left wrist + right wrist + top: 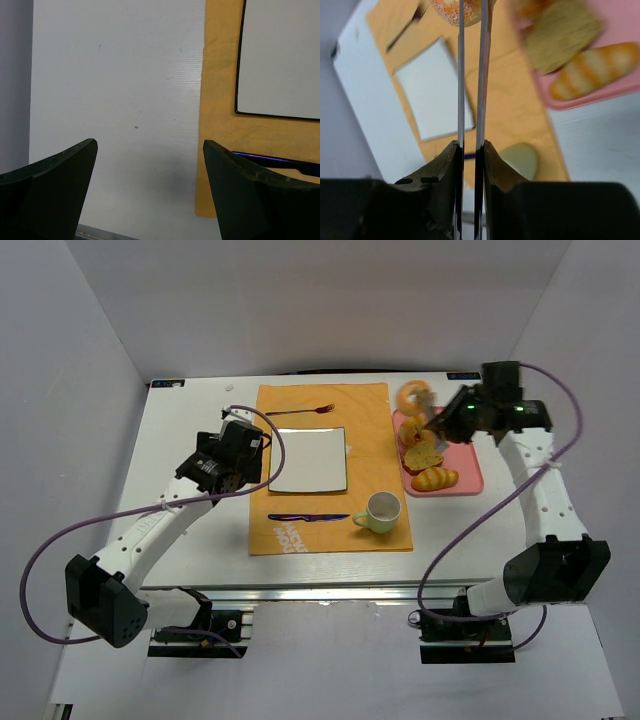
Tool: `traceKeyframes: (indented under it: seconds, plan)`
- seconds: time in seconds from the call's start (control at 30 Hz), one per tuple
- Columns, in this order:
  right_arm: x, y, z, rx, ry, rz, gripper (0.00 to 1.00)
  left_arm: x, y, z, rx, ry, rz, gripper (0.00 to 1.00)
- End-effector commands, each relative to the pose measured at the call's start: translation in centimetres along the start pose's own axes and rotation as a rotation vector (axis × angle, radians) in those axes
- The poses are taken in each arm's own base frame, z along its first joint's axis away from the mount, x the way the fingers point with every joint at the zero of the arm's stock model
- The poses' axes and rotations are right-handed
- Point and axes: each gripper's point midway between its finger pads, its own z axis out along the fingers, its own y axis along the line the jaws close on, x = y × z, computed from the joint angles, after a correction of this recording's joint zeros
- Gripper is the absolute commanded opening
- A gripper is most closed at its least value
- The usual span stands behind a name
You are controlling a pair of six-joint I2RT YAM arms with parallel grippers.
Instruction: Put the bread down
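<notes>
A sugared ring-shaped bread [413,398] is held in the air over the far left corner of the pink tray [470,465], at the tips of metal tongs [434,417]. My right gripper [450,422] is shut on the tongs [482,75]; in the right wrist view their two blades run from my gripper [469,145] up to the ring bread [451,12]. A flat slice [422,453] and a striped roll [435,478] lie on the tray. The white square plate [308,459] lies empty on the orange placemat [330,510]. My left gripper [232,475] is open and empty left of the plate.
A green cup [382,511], a purple knife [308,517] and a fork [300,411] lie on the placemat round the plate. In the left wrist view my open gripper [150,145] hangs over bare white table beside the placemat [220,75] and plate [280,55].
</notes>
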Motion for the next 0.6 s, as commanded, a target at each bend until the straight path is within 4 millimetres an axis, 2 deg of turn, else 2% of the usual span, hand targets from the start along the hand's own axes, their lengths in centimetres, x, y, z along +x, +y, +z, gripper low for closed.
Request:
traceKeyframes:
  seconds: [0.0,0.1,0.13,0.17,0.2,0.27,0.3,0.33,0.47,0.57]
  plan:
    - [7.5,7.2,0.7,-0.150,0.178,-0.166,0.10,-1.9,1.3,-2.0,-0.015,-0.073,-0.079,0.98]
    - [10.7,10.2,2.9,-0.198,0.242,-0.211,0.10,-1.9,1.7,-2.5,-0.015,-0.086,-0.117,0.98]
    - [12.7,11.6,3.2,-0.221,0.272,-0.253,0.09,-2.0,2.0,-3.0,-0.008,-0.099,-0.132,0.98]
    - [14.0,11.9,4.7,-0.204,0.304,-0.268,0.10,-1.9,2.0,-3.1,-0.005,-0.100,-0.140,0.98]
    - [15.3,13.7,4.7,-0.237,0.319,-0.306,0.09,-1.9,2.1,-3.2,0.001,-0.103,-0.147,0.98]
    - [16.6,14.8,5.8,-0.230,0.338,-0.344,0.09,-1.8,2.1,-3.6,0.013,-0.107,-0.157,0.98]
    - [18.4,15.0,7.2,-0.212,0.378,-0.377,0.09,-1.7,2.1,-3.6,0.016,-0.104,-0.158,0.98]
    - [18.5,16.1,7.3,-0.224,0.373,-0.392,0.10,-1.6,2.2,-3.7,0.016,-0.104,-0.160,0.98]
    - [21.3,16.5,10.4,-0.187,0.422,-0.437,0.10,-1.5,2.7,-4.0,0.001,-0.103,-0.155,0.98]
    - [22.0,15.8,11.2,-0.154,0.441,-0.433,0.11,-1.5,2.9,-4.2,-0.002,-0.109,-0.158,0.98]
